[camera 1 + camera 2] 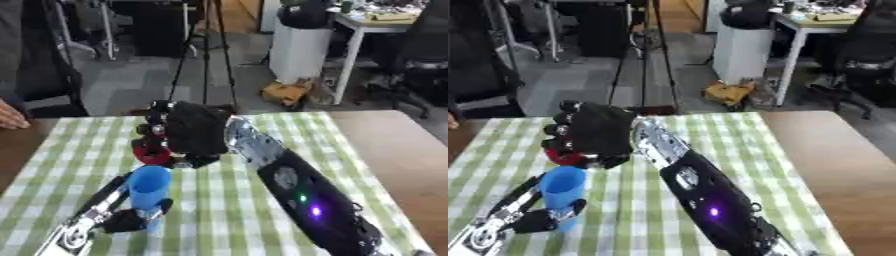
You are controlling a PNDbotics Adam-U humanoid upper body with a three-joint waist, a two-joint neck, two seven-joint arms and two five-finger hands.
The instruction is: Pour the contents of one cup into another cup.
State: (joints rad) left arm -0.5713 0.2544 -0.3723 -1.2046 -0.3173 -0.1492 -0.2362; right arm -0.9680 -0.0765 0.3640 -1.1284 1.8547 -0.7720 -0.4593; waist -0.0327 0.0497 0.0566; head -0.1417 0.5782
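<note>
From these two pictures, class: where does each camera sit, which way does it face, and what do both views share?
Left eye view: in the robot's head, looking down at the checked tablecloth; both arms show.
Right eye view: beside it, same downward look, scene shifted left.
Shared: left hand curled round the blue cup, right hand curled round the red cup above it.

- Evenly lit, soft daylight-like brightness across both eye views; no hard glare.
- Brightest on the tablecloth's white squares and the white bin (pixel 300 50) at upper right.
- Darkest at upper left (near-black shapes, detail lost).
- Faint, diffuse shadows on the checked tablecloth (pixel 219 210) at lower centre.
- Soft all over, edges smeared; right forearm (pixel 315 205) blurred, with a purple-and-green glow.
</note>
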